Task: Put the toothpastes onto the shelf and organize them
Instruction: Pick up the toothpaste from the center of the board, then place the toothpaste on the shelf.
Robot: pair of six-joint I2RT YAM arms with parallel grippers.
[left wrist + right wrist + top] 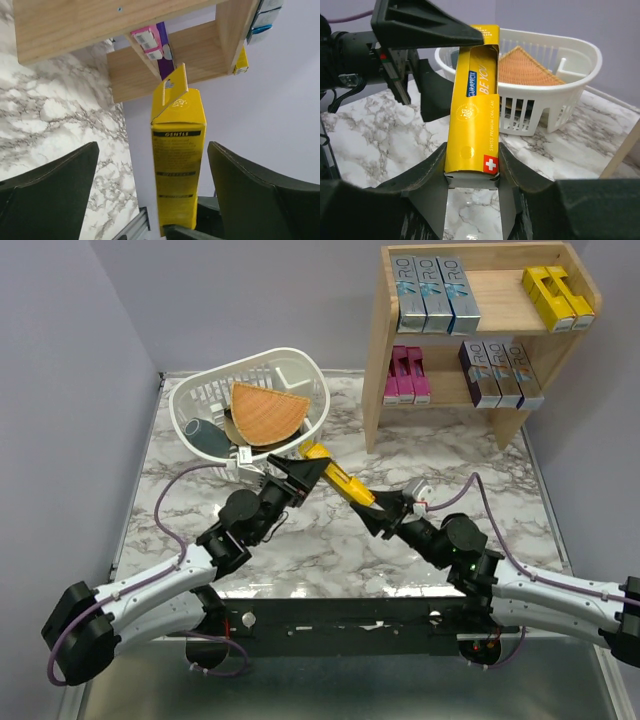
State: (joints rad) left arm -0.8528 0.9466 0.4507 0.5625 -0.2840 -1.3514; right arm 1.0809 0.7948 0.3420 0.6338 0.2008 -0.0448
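Observation:
A yellow toothpaste carton hangs above the marble table between my two grippers. My right gripper is shut on its near end; in the right wrist view both fingers press the carton at the sides. My left gripper stands open around the far end, and its fingers are clear of the carton. The wooden shelf at the back right holds blue-silver cartons and yellow ones on top, with pink and purple-silver below.
A white slotted basket sits tilted at the back left, holding an orange wedge and a grey item. It lies just behind the left gripper. Grey walls close in the table on the left and at the back.

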